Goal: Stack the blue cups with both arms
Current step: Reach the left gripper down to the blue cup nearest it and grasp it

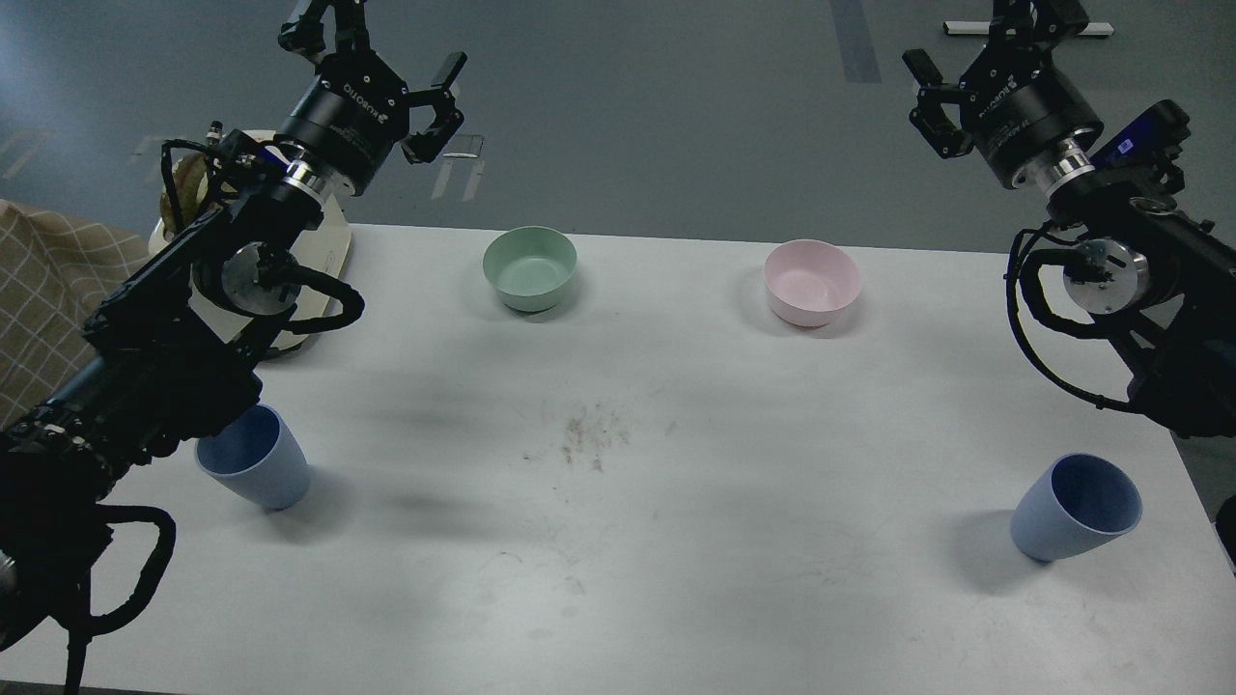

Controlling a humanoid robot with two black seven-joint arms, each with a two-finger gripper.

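Two blue cups stand upright near the front table (618, 541) corners, left cup (256, 470) and right cup (1074, 509), well apart: light, stiff, smooth, best pinched at the rim. Farther back, left tool (401, 72) and right tool (975, 72) hover spread, empty.

Two pale-blue cups stand upright and well apart: left cup (256, 469) at eight o'clock, right cup (1075, 508) at four o'clock.

Both arms are raised, reaching up and away at either side. The left gripper (391, 58) has its fingers spread and holds nothing. The right gripper (975, 53) likewise gapes, unladen.
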